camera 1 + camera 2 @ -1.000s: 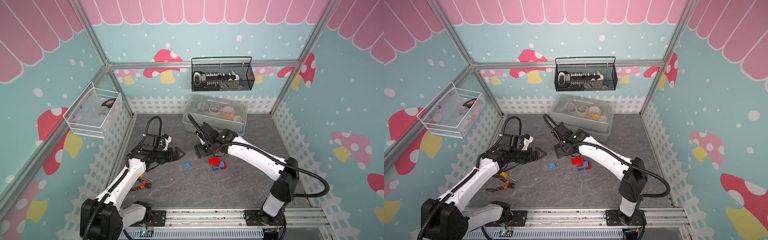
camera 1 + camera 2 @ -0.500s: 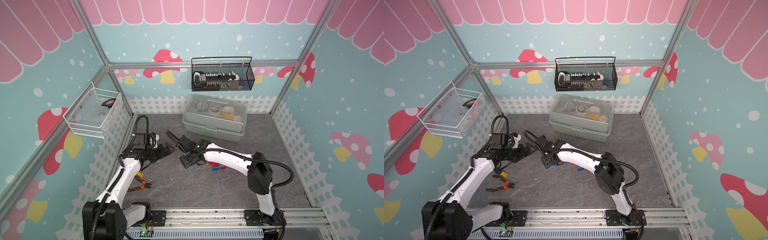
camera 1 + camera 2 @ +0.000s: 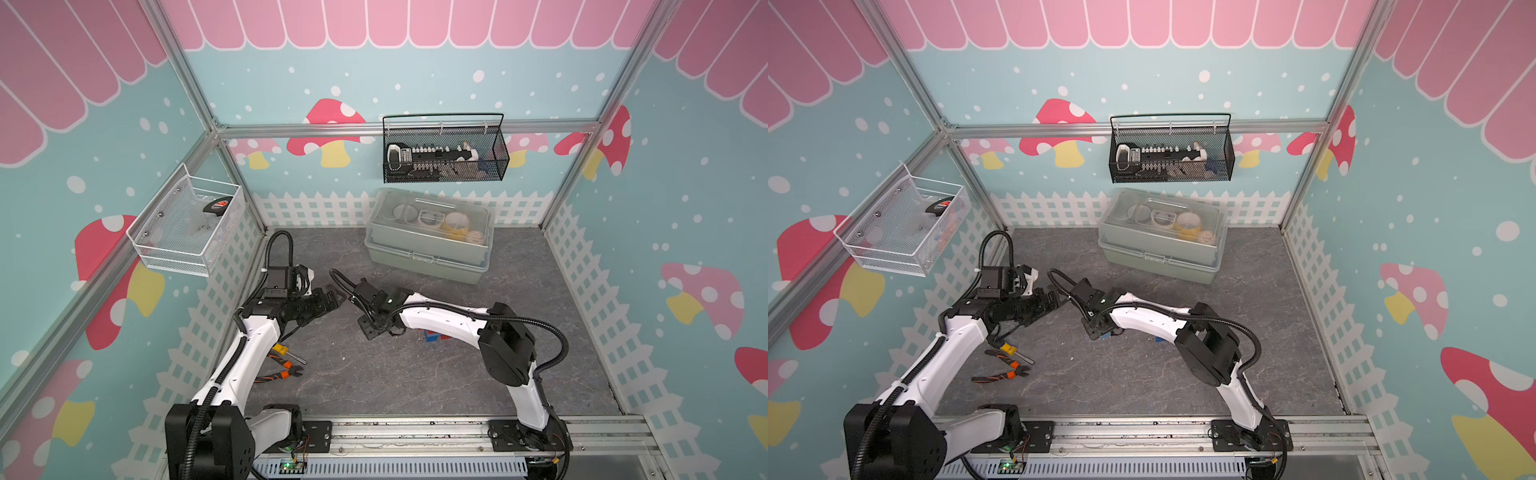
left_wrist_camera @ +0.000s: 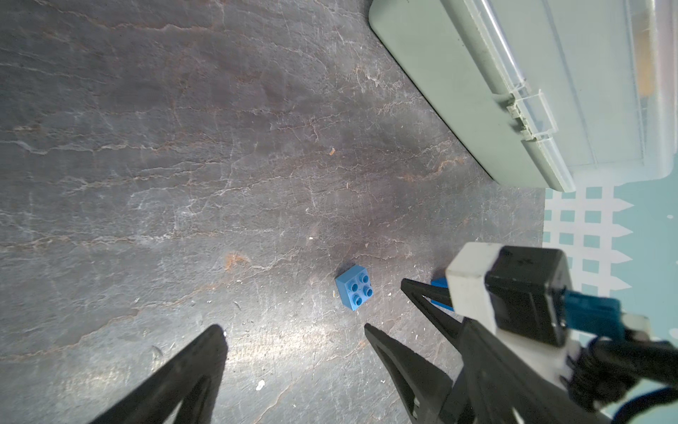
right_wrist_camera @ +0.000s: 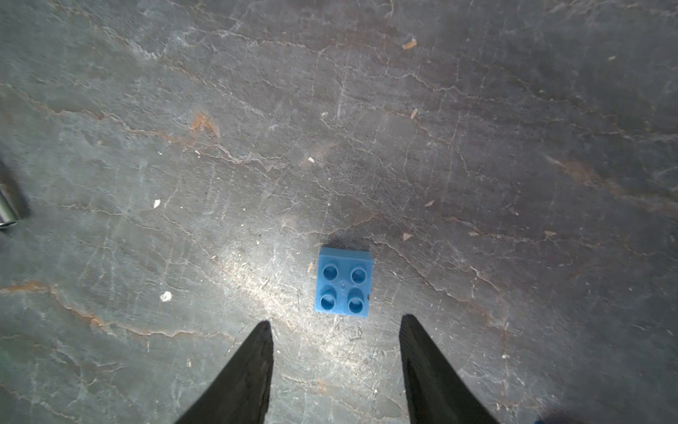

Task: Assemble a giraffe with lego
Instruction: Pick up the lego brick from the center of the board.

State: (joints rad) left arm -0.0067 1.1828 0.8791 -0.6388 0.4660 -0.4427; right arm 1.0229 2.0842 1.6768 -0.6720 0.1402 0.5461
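A small four-stud brick (image 5: 343,281) lies on the floor (image 5: 183,110), just in front of the fingertips of the right gripper (image 5: 334,320), lined up with the gap between them and touching neither. More bricks (image 3: 434,336) lie behind those fingers, partly under the arm (image 3: 440,322). The storage box (image 3: 428,249) sits well away, near the back wall (image 3: 415,75). The pliers (image 3: 286,372) lie beside the left arm.
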